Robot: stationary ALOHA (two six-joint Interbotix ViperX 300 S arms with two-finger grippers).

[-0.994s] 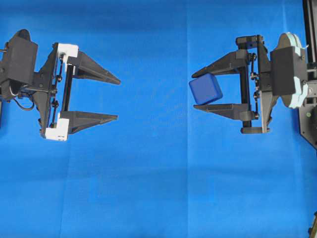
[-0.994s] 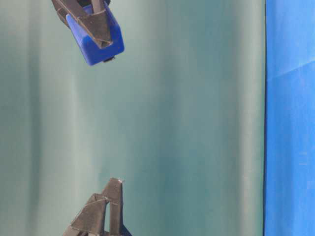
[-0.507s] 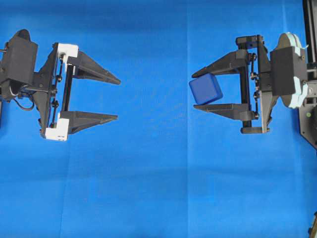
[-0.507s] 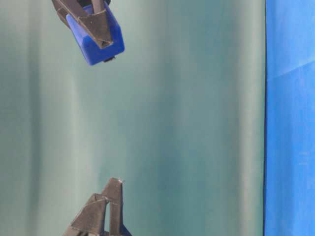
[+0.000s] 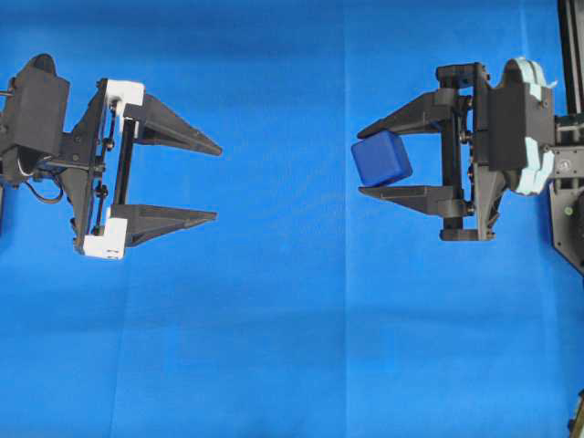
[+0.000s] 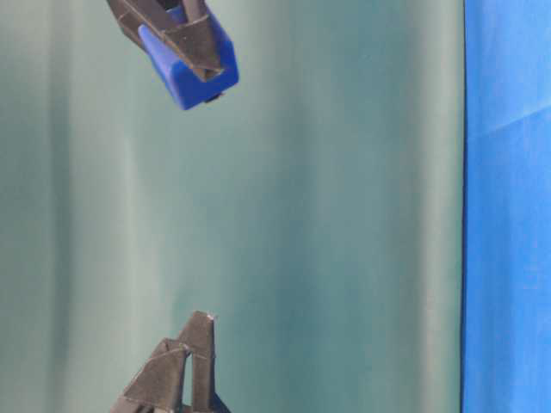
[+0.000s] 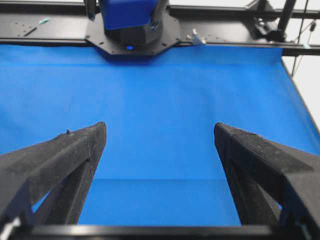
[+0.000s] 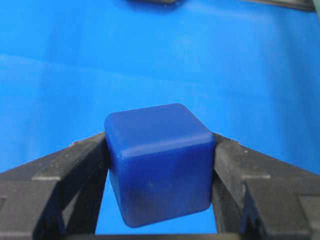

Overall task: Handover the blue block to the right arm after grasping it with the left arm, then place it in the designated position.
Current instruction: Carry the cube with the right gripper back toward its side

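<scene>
Two hands facing: our right all-black hand [image 5: 372, 160] clamping small dark-blue rounded cube [image 5: 381, 159] at fingertips above blue cloth-covered bench [image 5: 292, 347]; left white-bracketed hand [image 5: 217, 182] hanging spread apart, carrying nothing. Risking: cube slipping from tip-only grip during placing.

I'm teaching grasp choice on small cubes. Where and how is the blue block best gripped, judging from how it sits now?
Probably on two opposite flat faces near mid-height, coming in level from its side. The blue block is narrower than the jaw span, but the right gripper holds it askew, fingers not flat against parallel faces.
</scene>
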